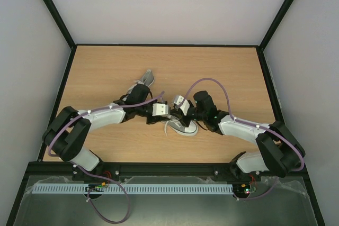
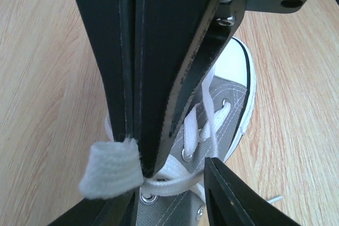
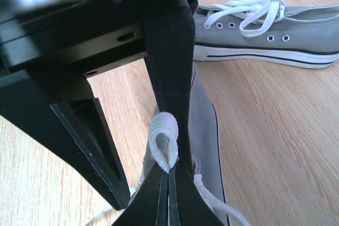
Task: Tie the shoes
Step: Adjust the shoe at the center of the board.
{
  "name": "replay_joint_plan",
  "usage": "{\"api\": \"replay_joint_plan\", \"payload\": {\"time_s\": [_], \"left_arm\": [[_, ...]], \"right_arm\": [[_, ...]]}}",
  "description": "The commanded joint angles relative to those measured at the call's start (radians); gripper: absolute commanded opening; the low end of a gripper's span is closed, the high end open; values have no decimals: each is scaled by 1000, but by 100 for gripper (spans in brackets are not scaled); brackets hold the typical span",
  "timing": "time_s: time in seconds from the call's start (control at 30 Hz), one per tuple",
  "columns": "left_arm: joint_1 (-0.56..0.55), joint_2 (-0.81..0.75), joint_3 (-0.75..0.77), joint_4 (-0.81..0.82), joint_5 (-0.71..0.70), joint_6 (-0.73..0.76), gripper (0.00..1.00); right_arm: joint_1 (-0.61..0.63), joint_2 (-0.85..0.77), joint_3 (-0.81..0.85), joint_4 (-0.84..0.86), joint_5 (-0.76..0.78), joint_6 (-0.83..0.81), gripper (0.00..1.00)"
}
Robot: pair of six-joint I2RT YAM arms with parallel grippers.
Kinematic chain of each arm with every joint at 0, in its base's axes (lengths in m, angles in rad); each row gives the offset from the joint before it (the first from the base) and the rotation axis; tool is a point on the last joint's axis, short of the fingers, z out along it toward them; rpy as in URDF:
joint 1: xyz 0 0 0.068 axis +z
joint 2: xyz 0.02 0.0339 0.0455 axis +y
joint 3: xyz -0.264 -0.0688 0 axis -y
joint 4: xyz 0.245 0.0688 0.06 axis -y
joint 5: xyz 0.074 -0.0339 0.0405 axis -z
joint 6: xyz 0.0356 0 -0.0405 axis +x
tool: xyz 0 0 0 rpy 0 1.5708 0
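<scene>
1. The centre sneaker, grey canvas with a white sole, is seen at mid-frame in the top view. It stands on its sole on the wooden table, between the two wrists.
2. The second sneaker is seen up and left of it, partly covered by the left arm. In the right wrist view it lies across the upper right, side-on and on its sole. White laces are bunched over its eyelets; whether they are knotted cannot be told.
3. The right gripper is closed tight. A folded white lace loop is pinched between its fingertips, just above the centre sneaker's eyelets.
4. The left gripper is seen with its jaws apart, one finger on each side of the right gripper's tips and the loop. Nothing is clamped by it. One finger is seen just beside the loop in the right wrist view; contact cannot be told.
5. In the left wrist view a lace strand is seen running from the pinched loop across the top eyelets at the lower middle of the frame.
6. The white toe cap is seen at the upper right of that view.
7. A loose lace end is seen on the table, just left of the centre sneaker in the top view.
</scene>
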Motion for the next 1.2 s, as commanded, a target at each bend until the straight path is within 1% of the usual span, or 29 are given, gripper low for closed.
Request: {"api": "replay_joint_plan", "payload": {"time_s": [0.0,0.13,0.27,0.3,0.33,0.37,0.47,0.5,0.53,0.57,0.6,0.63,0.7,0.73,0.8,0.87,0.93,1.03,1.1,1.17], "left_arm": [[-10,1,-15,67,-14,-29,36],[-19,3,-23,135,-51,-75,33],[-34,8,-38,156,-57,-68,32],[-37,7,-43,159,-58,-66,31],[-40,5,-48,165,-59,-65,27],[-42,4,-52,170,-62,-64,20],[-43,0,-56,162,-70,-50,5],[-43,-2,-57,156,-77,-40,3],[-43,-3,-57,150,-85,-33,2],[-43,-6,-56,148,-96,-29,2],[-43,-8,-58,144,-105,-26,2],[-41,-13,-59,142,-114,-26,2],[-39,-21,-58,141,-122,-29,2],[-38,-26,-59,143,-122,-32,2],[-37,-34,-58,146,-122,-44,2],[-37,-39,-59,145,-122,-45,2],[-36,-46,-61,144,-125,-41,2],[-33,-54,-63,140,-131,-31,2],[-33,-59,-64,141,-136,-28,2],[-34,-64,-66,142,-138,-30,3]], "right_arm": [[9,-14,31,34,-32,13,1],[14,-15,29,34,-34,21,1],[16,-23,26,45,-36,32,1],[16,-23,26,44,-36,32,1],[17,-22,26,43,-33,31,1],[17,-22,27,41,-33,30,1],[17,-22,32,32,-25,37,2],[17,-24,34,30,-15,46,5],[17,-29,38,28,3,60,13],[17,-35,46,15,37,84,23],[16,-41,60,-8,71,113,35],[12,-48,76,-44,103,142,42],[-2,-72,113,-138,146,197,50],[-10,-85,127,-185,172,236,51],[-31,-120,143,-277,211,344,53],[-58,-159,135,-356,262,466,56],[-84,-179,128,-446,326,547,57],[-89,-153,115,-562,472,614,50],[-88,-106,98,-593,496,641,46],[-89,-53,96,-611,477,657,43]]}}
